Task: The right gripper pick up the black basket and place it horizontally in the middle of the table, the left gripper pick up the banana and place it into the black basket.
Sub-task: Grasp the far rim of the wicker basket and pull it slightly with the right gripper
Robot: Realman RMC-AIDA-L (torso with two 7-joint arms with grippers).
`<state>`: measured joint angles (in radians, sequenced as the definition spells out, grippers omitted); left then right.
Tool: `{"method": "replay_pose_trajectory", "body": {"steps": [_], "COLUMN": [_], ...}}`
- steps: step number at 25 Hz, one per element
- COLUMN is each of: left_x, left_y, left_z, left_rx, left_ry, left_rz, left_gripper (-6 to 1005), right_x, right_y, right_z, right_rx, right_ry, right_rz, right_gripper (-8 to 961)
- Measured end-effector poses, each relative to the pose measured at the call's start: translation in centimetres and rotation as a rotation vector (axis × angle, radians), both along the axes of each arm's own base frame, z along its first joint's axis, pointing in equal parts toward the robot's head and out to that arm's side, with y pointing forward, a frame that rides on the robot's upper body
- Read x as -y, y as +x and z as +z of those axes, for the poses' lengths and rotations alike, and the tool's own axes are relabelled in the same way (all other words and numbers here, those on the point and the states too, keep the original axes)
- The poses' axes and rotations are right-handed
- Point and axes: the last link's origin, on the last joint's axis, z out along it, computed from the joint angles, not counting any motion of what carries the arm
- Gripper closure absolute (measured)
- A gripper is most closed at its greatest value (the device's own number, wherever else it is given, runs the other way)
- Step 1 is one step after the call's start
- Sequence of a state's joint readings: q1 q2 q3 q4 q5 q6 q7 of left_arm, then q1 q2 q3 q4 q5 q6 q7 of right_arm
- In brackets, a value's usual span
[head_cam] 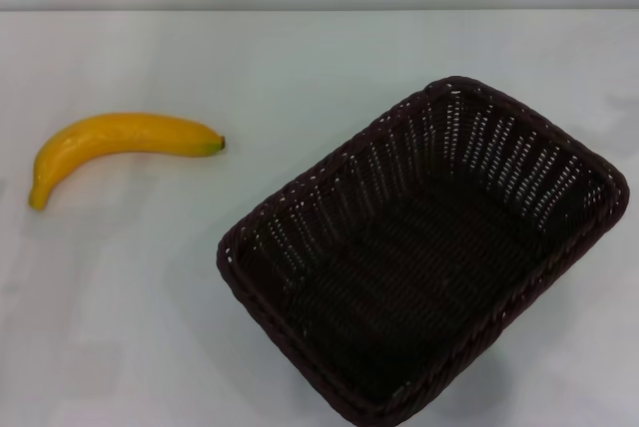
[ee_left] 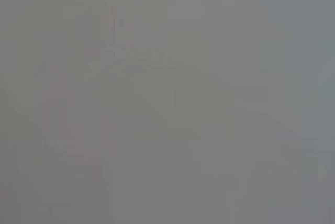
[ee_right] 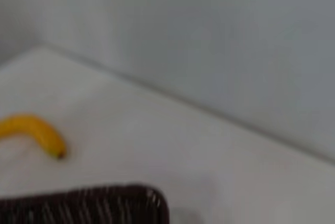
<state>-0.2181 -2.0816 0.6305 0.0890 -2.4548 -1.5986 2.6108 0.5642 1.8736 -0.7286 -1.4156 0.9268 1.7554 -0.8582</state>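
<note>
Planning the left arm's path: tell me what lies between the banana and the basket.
Nothing: in the head view only bare table separates the banana from the basket. Neither gripper is in view.

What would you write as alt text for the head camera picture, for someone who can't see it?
A large, empty, dark woven wicker basket sits at an angle on the right side of a plain white table. A curved yellow banana lies apart from it on the left, its dark tip pointing toward the basket. No robot arm or gripper is visible.
</note>
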Motion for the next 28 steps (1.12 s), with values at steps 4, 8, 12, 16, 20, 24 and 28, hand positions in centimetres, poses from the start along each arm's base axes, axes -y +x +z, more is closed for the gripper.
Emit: {"method": "replay_pose_trajectory", "body": {"steps": [4, 8, 12, 16, 20, 24, 28], "left_x": [-0.1, 0.2, 0.4, 0.4, 0.6, 0.6, 0.7], "left_y": [0.1, 0.0, -0.1, -0.2, -0.3, -0.4, -0.5], "left_z": [0.0, 0.0, 0.0, 0.1, 0.2, 0.2, 0.3], "left_rx": [0.001, 0.010, 0.007, 0.000, -0.003, -0.005, -0.007], "left_ry": [-0.004, -0.006, -0.006, -0.010, -0.008, -0.006, -0.004], "left_rz": [-0.004, -0.005, -0.004, -0.002, 0.001, 0.006, 0.012], "left_gripper": [126, 127, 128, 129, 131, 132, 133], "right_x": [-1.1, -2.1, -2.8, -3.3, -3.9, -4.3, -4.6], "right_y": [-1.7, -3.8, -5.6, -6.9, -7.5, -7.7, -7.2], "right_z": [-2.1, -5.0, -7.8, -10.4, -11.5, -12.1, -13.3], "right_rx": [0.109, 0.184, 0.248, 0.278, 0.298, 0.343, 0.389], "right_ry": [-0.088, -0.189, -0.270, -0.348, -0.348, -0.325, -0.338], "right_rz": [-0.075, -0.110, -0.123, -0.142, -0.163, -0.169, -0.187], "right_gripper": [114, 114, 114, 114, 114, 114, 115]}}
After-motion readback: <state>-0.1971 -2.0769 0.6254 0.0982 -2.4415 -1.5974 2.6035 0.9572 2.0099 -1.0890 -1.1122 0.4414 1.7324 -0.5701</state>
